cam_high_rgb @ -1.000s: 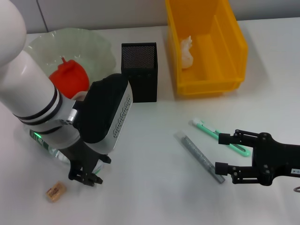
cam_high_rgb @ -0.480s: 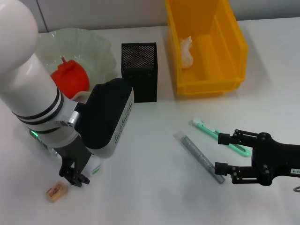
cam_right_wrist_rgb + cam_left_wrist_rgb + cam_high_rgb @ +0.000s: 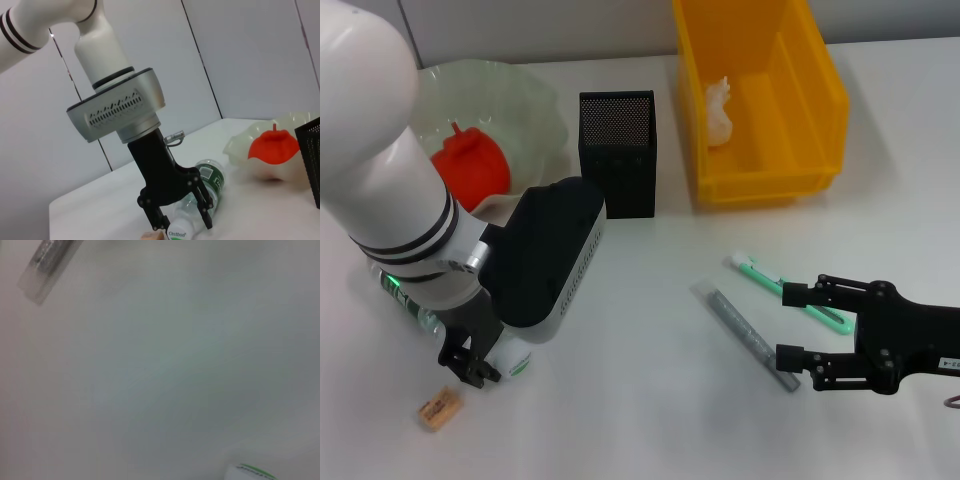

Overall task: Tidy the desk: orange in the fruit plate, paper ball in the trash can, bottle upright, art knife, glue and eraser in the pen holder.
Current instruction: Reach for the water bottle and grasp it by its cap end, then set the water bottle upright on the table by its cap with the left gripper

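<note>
The bottle (image 3: pixel 209 176) lies on its side at the front left, its white cap (image 3: pixel 515 362) poking out from under my left arm. My left gripper (image 3: pixel 179 216) stands open over its neck, one finger on each side. The tan eraser (image 3: pixel 438 410) lies just in front of it. The orange (image 3: pixel 470 165) sits in the pale-green fruit plate (image 3: pixel 515 90). The paper ball (image 3: pixel 718 110) is inside the yellow trash can (image 3: pixel 820 120). My right gripper (image 3: pixel 793 327) is open beside the grey glue stick (image 3: pixel 745 335) and the mint-green art knife (image 3: pixel 785 290).
The black mesh pen holder (image 3: pixel 618 150) stands between the fruit plate and the trash can. My bulky left forearm (image 3: pixel 377 196) hides most of the bottle in the head view. Bare white table lies between the two grippers.
My left gripper has moved left along the lying bottle, uncovering its white cap. The bottle, the eraser and the right arm have stayed in place.
</note>
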Controlling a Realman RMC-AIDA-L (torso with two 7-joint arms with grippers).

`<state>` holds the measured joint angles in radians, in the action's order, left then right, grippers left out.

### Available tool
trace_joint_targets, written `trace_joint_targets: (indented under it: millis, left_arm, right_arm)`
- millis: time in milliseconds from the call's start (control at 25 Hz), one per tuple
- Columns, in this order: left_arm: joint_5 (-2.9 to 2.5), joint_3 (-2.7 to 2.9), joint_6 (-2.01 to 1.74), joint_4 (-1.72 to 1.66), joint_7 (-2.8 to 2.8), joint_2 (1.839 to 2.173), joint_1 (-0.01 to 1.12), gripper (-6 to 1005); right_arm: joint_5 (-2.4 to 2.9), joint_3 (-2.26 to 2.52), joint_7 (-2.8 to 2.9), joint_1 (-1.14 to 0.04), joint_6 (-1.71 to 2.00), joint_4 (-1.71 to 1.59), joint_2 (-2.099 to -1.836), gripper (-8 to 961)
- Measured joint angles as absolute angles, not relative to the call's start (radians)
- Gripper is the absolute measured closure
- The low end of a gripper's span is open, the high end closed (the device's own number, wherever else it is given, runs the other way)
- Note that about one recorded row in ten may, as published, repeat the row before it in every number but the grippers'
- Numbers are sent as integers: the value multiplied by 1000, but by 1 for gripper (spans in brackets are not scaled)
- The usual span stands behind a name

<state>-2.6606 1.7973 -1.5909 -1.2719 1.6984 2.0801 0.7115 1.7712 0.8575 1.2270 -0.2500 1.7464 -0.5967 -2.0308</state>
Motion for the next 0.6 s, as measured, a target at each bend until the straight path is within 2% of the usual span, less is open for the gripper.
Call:
trace_joint_targets:
  millis: [480, 600]
  left_arm:
    - [-2566, 1770, -1635, -1289, 1627, 2080, 725, 464]
    - [-2553, 1753, -1645, -1281, 1625, 2080, 732, 521]
  right_arm:
    - [1768, 856, 1236, -259, 1747, -597, -2033, 111]
    - [1768, 856, 1236, -259, 1747, -597, -2034, 111]
